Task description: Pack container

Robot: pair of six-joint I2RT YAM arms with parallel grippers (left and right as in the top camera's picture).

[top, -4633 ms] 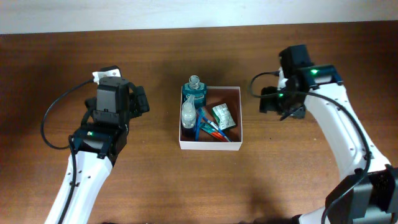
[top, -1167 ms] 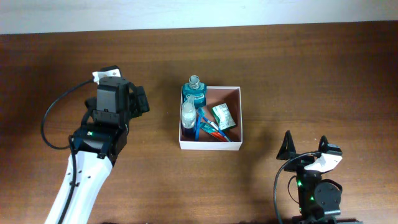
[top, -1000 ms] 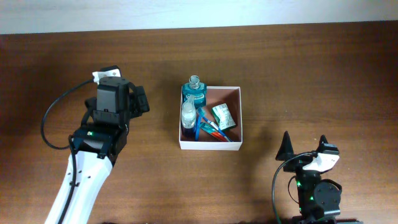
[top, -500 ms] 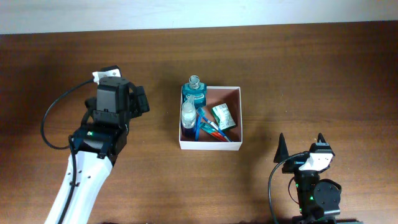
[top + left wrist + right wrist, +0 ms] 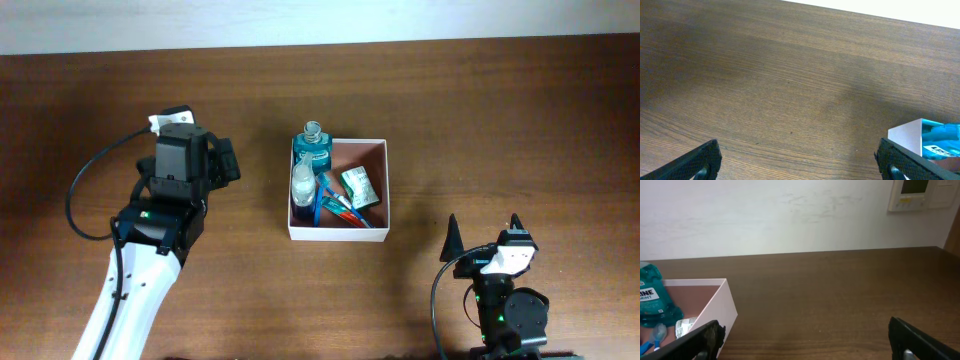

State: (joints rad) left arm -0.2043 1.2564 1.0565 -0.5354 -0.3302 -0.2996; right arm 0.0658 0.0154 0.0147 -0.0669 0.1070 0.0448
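The container (image 5: 338,234) sits near the middle of the brown wooden surface (image 5: 480,110), its thin white walls square to the surface's edges and its reddish-brown floor showing mostly in the far right part. Inside, a teal mouthwash bottle (image 5: 313,150) stands in the far left corner, its cap reaching past the far wall as seen from overhead. A clear bottle (image 5: 302,180) lies along the left wall. A green-and-white packet (image 5: 358,187) rests toward the right, and a blue and red toothbrush bundle (image 5: 335,205) lies slanted near the front wall.

The left pincer (image 5: 226,160) hangs to the left of the box, well apart from it, with bare wood between. Its wrist view shows the fingers spread wide and released, nothing between them, and the box's far left corner (image 5: 905,137) at the lower right.

The right pincer (image 5: 482,235) is low near the front edge, right of the box and apart from it, fingers released and pointing toward the far white wall (image 5: 300,20). From its wrist view the box's right wall (image 5: 720,307) stands at the left, with open wood stretching right to the wall.
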